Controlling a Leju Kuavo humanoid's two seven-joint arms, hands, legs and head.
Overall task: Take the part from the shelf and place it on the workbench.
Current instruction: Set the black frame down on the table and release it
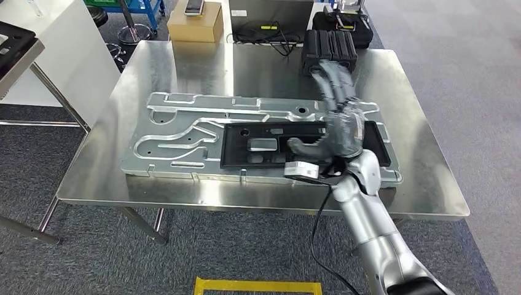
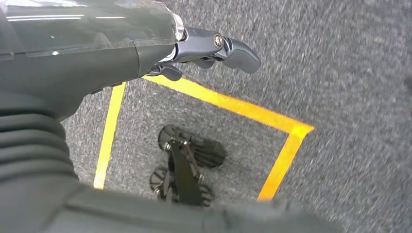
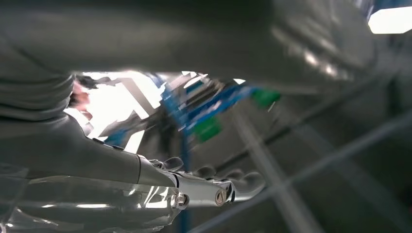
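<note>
Right hand (image 1: 339,130) moves with spread fingers over the black part (image 1: 258,146). It lies on the desk (image 1: 184,67). Left hand (image 2: 214,48) hangs open over the floor (image 2: 340,73).

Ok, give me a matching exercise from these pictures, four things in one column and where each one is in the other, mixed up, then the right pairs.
Things:
1. black part
2. cardboard box
3. right hand
4. yellow tape

Places:
A. on the grey carpet floor
B. beyond the far edge of the workbench
C. lying on the silver plate
D. over the black part's right end

Pairs: 1-C, 2-B, 3-D, 4-A
</note>
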